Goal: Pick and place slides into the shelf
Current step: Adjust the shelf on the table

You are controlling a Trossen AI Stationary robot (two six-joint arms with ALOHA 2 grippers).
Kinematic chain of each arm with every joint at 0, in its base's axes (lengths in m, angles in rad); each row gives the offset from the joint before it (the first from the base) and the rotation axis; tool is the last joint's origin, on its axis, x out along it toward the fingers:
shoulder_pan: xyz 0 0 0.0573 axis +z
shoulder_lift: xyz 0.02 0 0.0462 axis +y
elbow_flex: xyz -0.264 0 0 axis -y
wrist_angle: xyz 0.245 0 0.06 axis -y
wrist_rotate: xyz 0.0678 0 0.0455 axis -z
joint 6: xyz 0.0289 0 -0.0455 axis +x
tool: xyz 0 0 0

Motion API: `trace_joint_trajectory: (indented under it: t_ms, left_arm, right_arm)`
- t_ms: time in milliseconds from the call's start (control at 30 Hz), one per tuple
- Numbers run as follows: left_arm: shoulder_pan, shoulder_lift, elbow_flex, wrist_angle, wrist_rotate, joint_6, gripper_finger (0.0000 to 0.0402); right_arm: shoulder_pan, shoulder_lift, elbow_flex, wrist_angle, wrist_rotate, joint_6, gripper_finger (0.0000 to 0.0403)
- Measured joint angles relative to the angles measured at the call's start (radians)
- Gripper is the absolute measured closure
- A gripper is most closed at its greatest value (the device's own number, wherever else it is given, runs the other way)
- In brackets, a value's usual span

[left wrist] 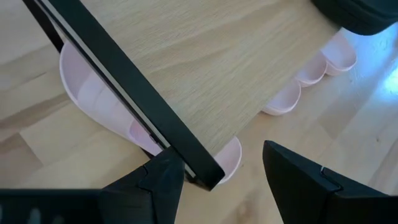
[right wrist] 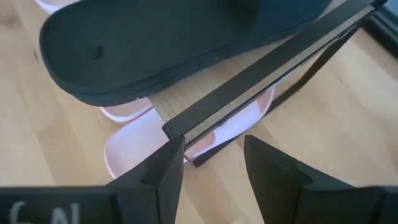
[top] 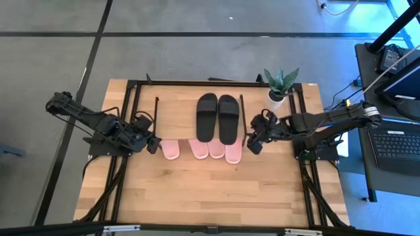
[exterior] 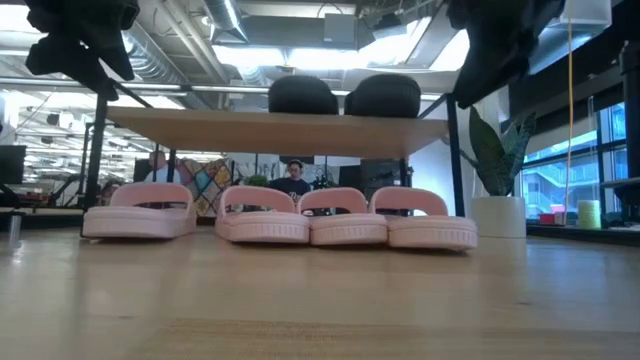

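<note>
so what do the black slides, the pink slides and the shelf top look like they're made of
Black slides: matte, one-piece moulded look, probably foam or rubber.
Pink slides: same smooth moulded look with ribbed sole edges, likely foam.
Shelf top: light board with visible grain, wood or wood-look laminate; thin black legs look like metal.

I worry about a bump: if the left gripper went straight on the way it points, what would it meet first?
Probably the shelf: the left gripper, fingers open, points at the shelf's black corner edge, with a pink slide just beneath it. Depth is hard to judge.
</note>
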Motion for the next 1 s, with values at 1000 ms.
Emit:
trace_joint_trajectory:
  t_ms: [1000]
  left_arm:
    - [-0.001,-0.005,0.056,-0.011,0.012,0.071,0.0196]
  right_arm:
    - [0.054,-0.031,0.003,0.02,-0.016,0.068,0.0233]
